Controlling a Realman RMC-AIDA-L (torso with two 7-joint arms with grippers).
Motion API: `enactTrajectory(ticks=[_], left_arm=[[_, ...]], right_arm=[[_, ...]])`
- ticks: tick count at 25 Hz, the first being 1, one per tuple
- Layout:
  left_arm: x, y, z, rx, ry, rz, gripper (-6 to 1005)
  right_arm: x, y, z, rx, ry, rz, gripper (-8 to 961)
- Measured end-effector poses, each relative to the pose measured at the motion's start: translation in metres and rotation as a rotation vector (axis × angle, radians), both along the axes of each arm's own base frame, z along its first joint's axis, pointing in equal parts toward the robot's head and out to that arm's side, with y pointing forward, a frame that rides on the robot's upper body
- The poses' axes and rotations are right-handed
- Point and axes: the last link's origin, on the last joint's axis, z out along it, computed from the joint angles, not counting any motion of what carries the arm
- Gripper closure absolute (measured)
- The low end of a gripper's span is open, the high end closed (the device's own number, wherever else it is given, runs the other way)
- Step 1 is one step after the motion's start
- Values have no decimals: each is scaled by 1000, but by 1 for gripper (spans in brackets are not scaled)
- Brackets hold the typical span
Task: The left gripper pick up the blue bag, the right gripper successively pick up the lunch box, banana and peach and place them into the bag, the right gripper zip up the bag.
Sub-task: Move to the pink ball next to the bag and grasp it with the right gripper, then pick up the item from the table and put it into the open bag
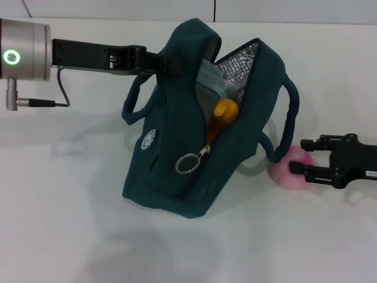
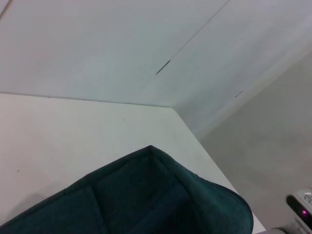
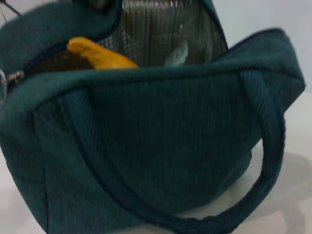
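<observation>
My left gripper (image 1: 154,62) comes in from the left and is shut on the upper edge of the blue bag (image 1: 177,165), holding it up and tilted on the table. The bag's mouth is unzipped, showing foil lining. The banana (image 1: 224,113) pokes out of the opening, and the lunch box (image 1: 209,79) shows as a grey-blue edge behind it. The right wrist view looks over the bag's (image 3: 161,136) side at the banana (image 3: 100,54). The pink peach (image 1: 287,174) lies on the table right of the bag. My right gripper (image 1: 301,156) is open, one fingertip over the peach and the other at its edge.
The metal ring zipper pull (image 1: 188,163) hangs down the bag's front. One loop handle (image 1: 293,112) arches down toward the peach, the other (image 1: 132,106) hangs on the left. The left wrist view shows the bag's fabric (image 2: 146,195) and the white table's far corner (image 2: 173,108).
</observation>
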Motion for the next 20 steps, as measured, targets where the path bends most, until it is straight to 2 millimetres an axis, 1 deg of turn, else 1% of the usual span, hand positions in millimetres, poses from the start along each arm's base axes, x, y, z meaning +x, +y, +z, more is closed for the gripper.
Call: enactTrajectory(ticks=[5,15,18,20], left_arm=[[-1,-1,0,-1,-1,3,944],[-3,-3,-1,-4,-5,11,945],[-3,-3,-1,-6,-7,10,944],[-3,-3,-1,-8,-8,9,944]], right_arm=[[-3,4,-5,-19,-19,-13,386],[0,3,-2,-13,-8,-33,402],[4,2,5,11,15,-54,610],[7,1,13,39,50,-77,662]])
